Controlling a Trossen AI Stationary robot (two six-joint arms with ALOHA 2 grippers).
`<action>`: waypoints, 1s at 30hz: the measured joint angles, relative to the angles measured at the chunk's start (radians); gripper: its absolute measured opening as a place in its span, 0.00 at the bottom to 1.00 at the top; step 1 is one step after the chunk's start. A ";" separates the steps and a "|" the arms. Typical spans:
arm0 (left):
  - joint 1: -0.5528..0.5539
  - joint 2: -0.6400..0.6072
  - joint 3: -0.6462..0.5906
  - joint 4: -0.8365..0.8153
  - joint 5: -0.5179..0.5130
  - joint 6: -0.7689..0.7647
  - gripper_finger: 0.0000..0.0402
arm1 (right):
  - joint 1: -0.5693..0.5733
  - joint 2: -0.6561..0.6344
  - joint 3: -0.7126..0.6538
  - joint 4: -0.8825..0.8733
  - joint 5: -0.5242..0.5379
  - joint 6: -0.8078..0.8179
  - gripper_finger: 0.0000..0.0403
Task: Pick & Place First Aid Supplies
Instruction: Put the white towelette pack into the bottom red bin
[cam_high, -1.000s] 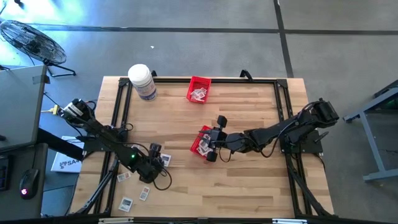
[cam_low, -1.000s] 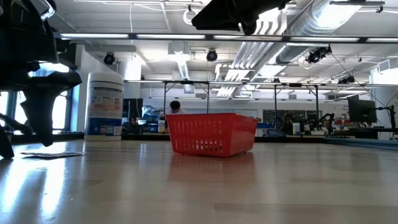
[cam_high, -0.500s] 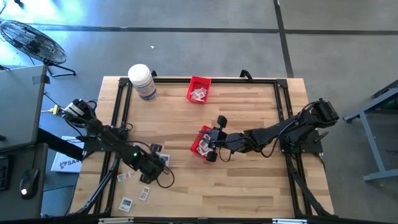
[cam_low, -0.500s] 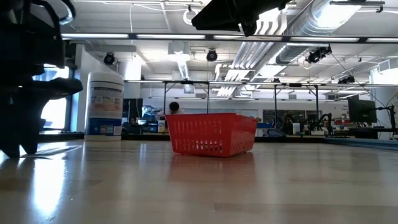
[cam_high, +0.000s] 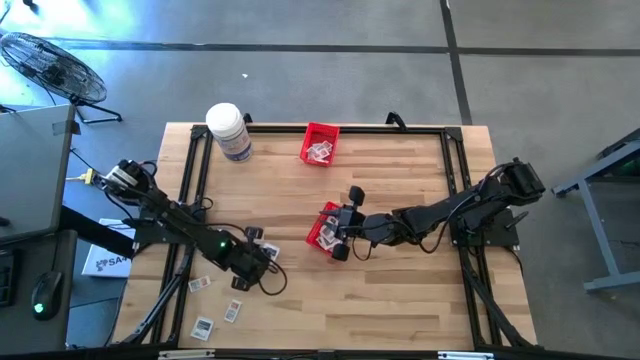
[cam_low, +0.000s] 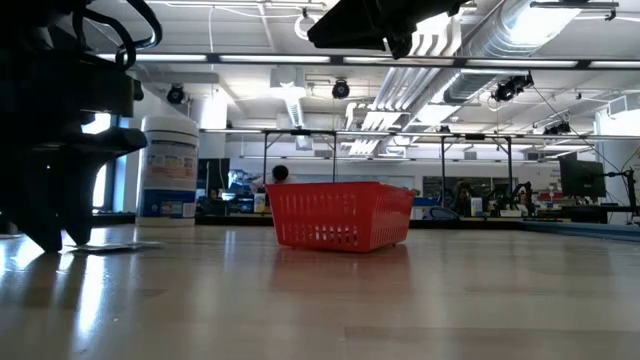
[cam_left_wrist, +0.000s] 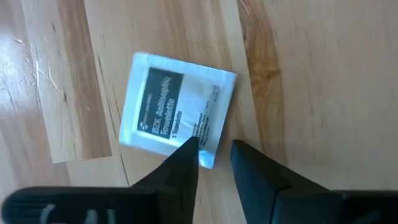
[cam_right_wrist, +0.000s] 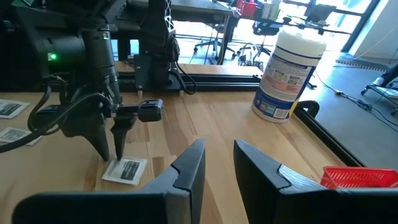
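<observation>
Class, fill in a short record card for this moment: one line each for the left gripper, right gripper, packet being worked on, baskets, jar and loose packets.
Left gripper: low at the table, fingers at the packet's edge, a gap between them
Right gripper: by the near basket
Packet: flat on the wood, not lifted
Baskets: near basket mid-table; far basket at the table's far edge, holding packets
Jar: upright, far left corner
Loose packets: several near the left front edge

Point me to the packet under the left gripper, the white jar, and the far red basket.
packet (cam_left_wrist: 174, 112), left wrist view, middle of its printed face
white jar (cam_high: 229, 130), high view, on its lid
far red basket (cam_high: 320, 131), high view, on its rim
</observation>
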 joint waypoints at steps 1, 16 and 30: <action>0.000 0.001 0.008 -0.004 -0.002 0.005 0.25 | 0.000 0.000 0.000 -0.002 0.000 0.000 0.19; 0.003 0.004 0.057 -0.018 -0.023 0.113 0.28 | -0.013 0.000 0.000 -0.013 -0.001 -0.001 0.19; 0.110 0.002 0.069 -0.087 0.150 0.225 0.28 | -0.015 0.000 0.000 -0.031 -0.006 0.016 0.19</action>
